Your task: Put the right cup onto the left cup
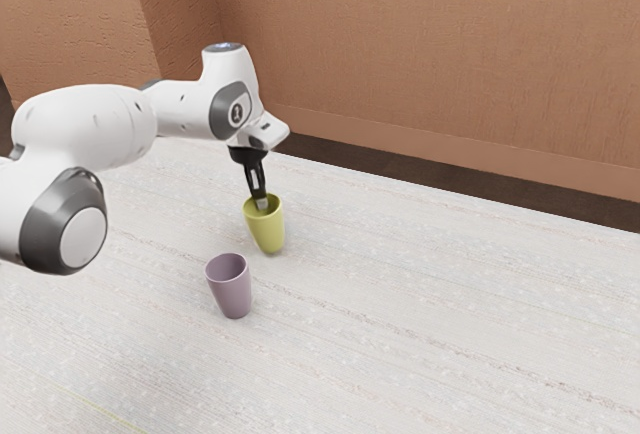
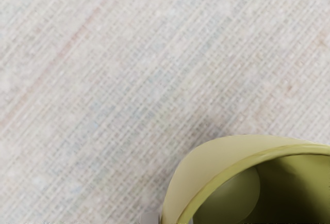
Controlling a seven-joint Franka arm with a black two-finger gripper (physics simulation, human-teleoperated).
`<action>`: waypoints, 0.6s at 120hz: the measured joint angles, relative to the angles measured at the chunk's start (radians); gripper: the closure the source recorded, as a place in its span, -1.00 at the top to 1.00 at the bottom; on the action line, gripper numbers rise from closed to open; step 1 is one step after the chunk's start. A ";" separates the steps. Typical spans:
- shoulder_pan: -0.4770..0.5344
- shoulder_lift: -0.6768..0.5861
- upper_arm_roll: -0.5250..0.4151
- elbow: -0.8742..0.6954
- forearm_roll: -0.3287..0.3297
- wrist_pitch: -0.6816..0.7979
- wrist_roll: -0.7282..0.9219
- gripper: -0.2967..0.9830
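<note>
Grasping seems in hand; whether the far green cup (image 1: 267,235) is gripped by the tool (image 1: 261,203) cannot be told. Lifting above the near purple cup (image 1: 234,297) is needed.

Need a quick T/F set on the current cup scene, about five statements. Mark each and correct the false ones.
1. The mauve cup is nearer the exterior camera than the yellow-green cup. True.
2. The two cups are already nested. False: they are apart, with bare table showing between them.
3. The gripper is at the rim of the yellow-green cup. True.
4. The mauve cup is upside down. False: its open mouth faces up.
5. The wrist view looks into the open mouth of the yellow-green cup. True.
</note>
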 joint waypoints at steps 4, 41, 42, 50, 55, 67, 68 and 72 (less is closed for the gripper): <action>-0.002 -0.015 0.001 -0.009 0.002 -0.001 -0.001 -0.68; -0.033 -0.193 0.004 -0.106 0.073 -0.049 -0.021 -0.69; -0.034 -0.197 0.004 -0.109 0.073 -0.051 -0.022 -0.69; -0.035 -0.234 0.005 -0.134 0.076 -0.068 -0.026 -0.69; -0.035 -0.258 0.004 -0.153 0.077 -0.077 -0.029 -0.69; -0.036 -0.301 0.004 -0.188 0.079 -0.103 -0.034 -0.69; -0.036 -0.304 0.003 -0.191 0.079 -0.106 -0.035 -0.69; -0.037 -0.318 0.003 -0.204 0.080 -0.116 -0.038 -0.69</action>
